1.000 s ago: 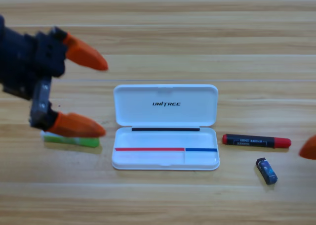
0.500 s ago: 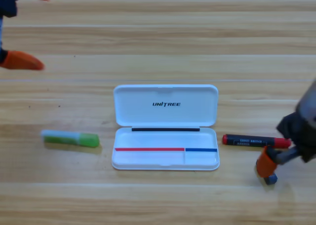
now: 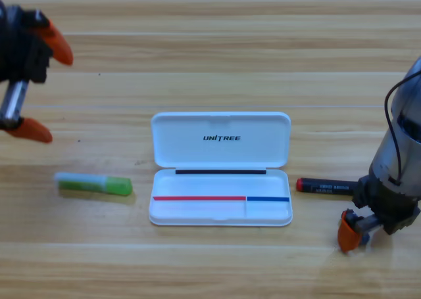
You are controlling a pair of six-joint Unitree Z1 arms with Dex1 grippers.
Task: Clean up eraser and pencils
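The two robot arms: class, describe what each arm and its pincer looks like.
The left pincer has a black body, a grey metal part and two pointed orange jaws. The right arm is a grey rounded cylinder with a thin black cable along it; the right pincer is black with an orange jaw.

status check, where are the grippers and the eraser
Right gripper down on eraser. Left gripper open, waiting far left. Both pencils outside case.
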